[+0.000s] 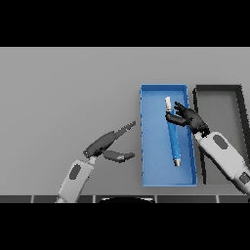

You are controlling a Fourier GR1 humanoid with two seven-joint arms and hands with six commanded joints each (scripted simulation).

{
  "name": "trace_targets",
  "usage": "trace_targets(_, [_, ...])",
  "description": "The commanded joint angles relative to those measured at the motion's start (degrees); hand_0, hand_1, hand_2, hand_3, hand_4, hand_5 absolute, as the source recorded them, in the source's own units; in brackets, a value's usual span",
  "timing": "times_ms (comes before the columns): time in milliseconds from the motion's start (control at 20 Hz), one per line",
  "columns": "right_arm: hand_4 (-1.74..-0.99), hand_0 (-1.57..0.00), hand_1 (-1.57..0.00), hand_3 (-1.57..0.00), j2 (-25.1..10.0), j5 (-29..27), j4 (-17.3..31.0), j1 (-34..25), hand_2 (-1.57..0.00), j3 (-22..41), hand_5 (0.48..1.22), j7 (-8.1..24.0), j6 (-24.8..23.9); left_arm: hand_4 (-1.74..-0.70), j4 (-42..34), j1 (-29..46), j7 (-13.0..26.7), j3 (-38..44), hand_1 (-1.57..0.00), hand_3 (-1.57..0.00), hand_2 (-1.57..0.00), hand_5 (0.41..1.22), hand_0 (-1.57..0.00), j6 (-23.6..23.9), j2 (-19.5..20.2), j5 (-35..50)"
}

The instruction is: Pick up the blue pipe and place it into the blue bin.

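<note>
Your right robot hand (188,118) reaches over the blue bin (168,135), fingers open just above the blue pipe's (173,139) upper end. Your left robot hand (110,144) hovers above the worktop (68,97), fingers straight.

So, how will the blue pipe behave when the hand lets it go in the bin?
The blue pipe looks straight and thin, so it is probably stiff and light. Being round, it may roll a little on the flat floor of the blue bin, whose walls should stop it. The right hand is open near its upper end.
</note>
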Motion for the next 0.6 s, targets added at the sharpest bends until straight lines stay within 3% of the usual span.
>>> trace_targets(0, [-1.175,-0.09,-0.09,-0.02,-0.41,-0.01,0.32,-0.49,-0.08,0.83,0.788,0.00,0.42,-0.93,0.11,0.02,-0.19,-0.01,0.00,0.00,0.00,0.496,0.00,-0.04,0.03,-0.02])
trace_targets(250, [-1.099,-0.03,-0.03,-0.01,-2.08,-0.27,0.16,-2.04,-0.03,4.46,0.725,-0.56,1.91,-0.93,0.16,0.04,0.27,0.01,0.00,0.00,0.00,0.497,0.00,-0.09,0.09,-0.02])
trace_targets(550, [-1.084,-0.02,-0.02,0.00,-2.59,0.17,0.01,-2.16,-0.02,5.00,0.714,-1.75,4.17,-0.93,1.29,-0.43,-1.27,0.52,0.00,0.00,0.00,0.495,0.00,0.15,0.60,-0.41])
